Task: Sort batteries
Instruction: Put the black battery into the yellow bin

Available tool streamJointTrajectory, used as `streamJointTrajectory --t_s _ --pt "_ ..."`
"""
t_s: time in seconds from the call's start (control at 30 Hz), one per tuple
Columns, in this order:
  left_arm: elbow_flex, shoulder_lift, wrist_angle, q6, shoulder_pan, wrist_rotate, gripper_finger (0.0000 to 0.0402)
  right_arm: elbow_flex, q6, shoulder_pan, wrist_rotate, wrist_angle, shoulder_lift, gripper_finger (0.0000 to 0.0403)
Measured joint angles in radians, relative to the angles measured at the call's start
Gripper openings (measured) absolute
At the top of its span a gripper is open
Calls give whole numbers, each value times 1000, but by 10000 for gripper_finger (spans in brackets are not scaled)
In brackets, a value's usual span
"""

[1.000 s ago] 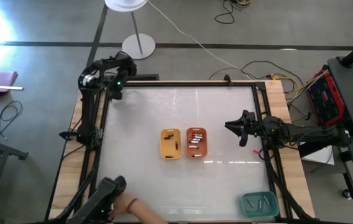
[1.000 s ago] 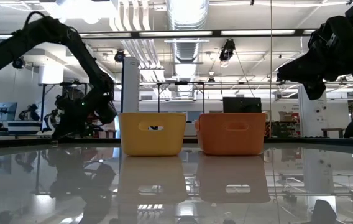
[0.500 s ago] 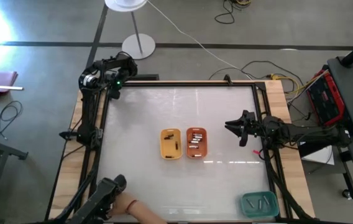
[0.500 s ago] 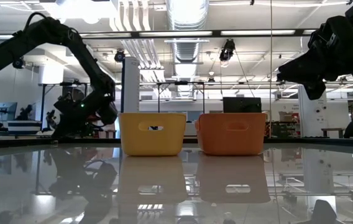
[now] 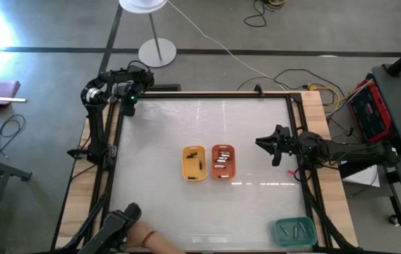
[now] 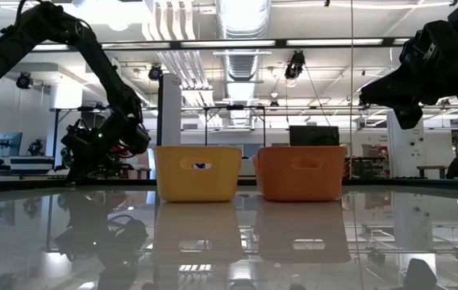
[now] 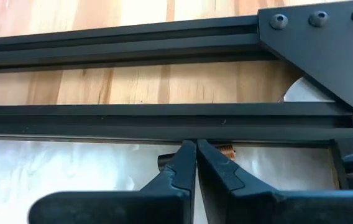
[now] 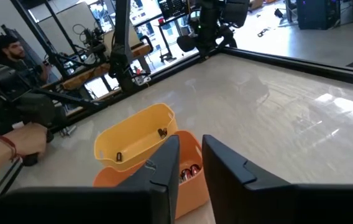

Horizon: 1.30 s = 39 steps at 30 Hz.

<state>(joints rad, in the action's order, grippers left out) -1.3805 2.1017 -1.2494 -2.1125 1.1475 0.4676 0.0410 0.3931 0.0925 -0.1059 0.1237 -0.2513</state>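
Meanwhile, the left pincer, fingers together, has drawn back to the surface's upper-left corner; one battery still lies unsorted beneath it; right pincer, apart, waits.

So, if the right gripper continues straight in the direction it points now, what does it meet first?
Probably the orange tray: the right gripper points at it, with the yellow tray just beyond. Depth is uncertain.

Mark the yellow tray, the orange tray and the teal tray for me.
yellow tray point(image 5: 194, 163): high view, on its floor near the middle.
orange tray point(image 5: 223, 161): high view, on its floor among the batteries point(image 5: 222, 161).
teal tray point(image 5: 296, 231): high view, on its floor, at the table's near right corner.
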Motion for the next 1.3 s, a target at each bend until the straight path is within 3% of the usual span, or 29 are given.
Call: streamJointTrajectory --t_s 0.3,0.5,0.63,0.97,1.1,1.3 --pt "-103 2 -37 19 -50 -20 0 0 0 0 0 0 0 69" --pt "-142 2 -70 14 -97 23 11 0 0 0 0 0 0 83" --pt "-131 2 -76 -89 -115 12 45 0 0 0 0 0 0 91" --pt "-75 1 -59 -247 -71 -121 178 0 0 0 0 0 0 79" --pt "-60 0 41 -255 -49 -144 192 0 0 0 0 0 0 69" --pt "-75 -4 44 -260 -41 -154 193 0 0 0 0 0 0 59"
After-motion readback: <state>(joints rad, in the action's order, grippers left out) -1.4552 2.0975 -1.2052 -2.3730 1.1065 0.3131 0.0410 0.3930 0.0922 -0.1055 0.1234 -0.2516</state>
